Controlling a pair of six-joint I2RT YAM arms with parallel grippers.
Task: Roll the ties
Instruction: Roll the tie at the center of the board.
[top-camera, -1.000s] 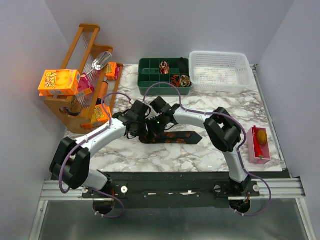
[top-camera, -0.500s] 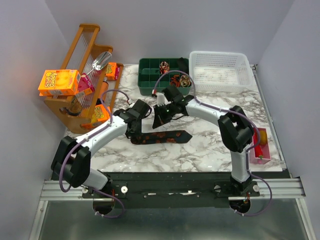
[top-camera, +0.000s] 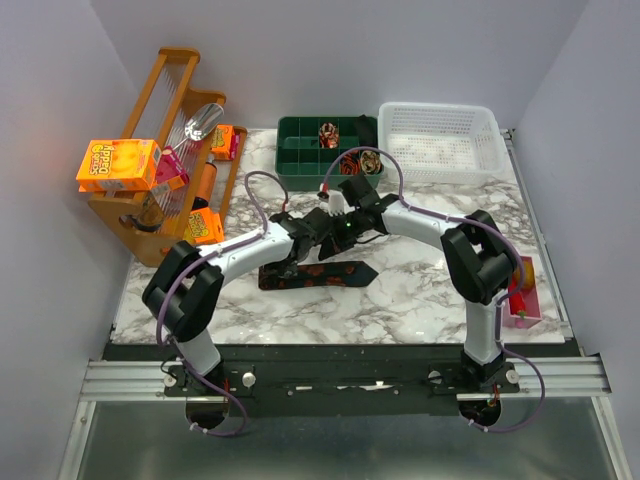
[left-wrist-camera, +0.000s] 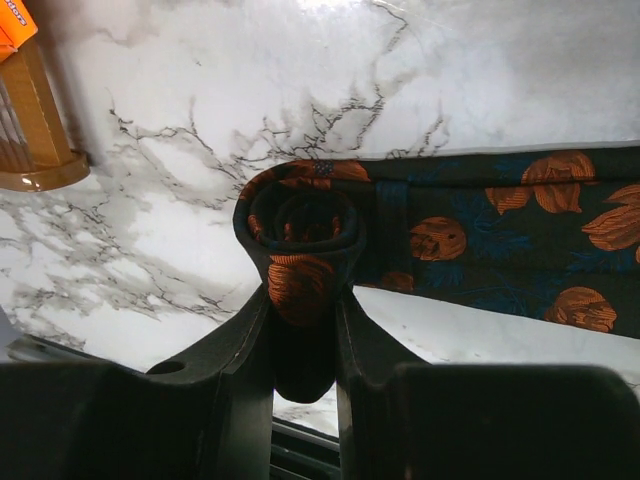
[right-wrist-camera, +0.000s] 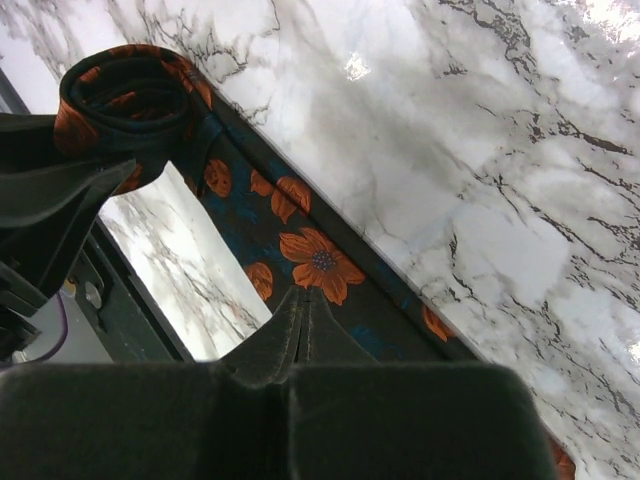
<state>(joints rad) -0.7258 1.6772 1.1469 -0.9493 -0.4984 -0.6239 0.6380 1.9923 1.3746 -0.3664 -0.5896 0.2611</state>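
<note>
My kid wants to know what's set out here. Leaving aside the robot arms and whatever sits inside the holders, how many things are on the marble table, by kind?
Partly rolled tie: 1
Green divided tray: 1
White basket: 1
Pink tray: 1
Wooden rack: 1
Total: 5

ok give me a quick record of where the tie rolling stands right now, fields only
tie in work: one tie, dark with orange flowers, on the marble table
rolled part: small coil at one end, the rest a flat strip
left fingers: closed on the coil
right fingers: shut, tips over the flat strip, contact unclear
finished rolls: coiled ties in the green tray
white basket: right of the green tray
</note>
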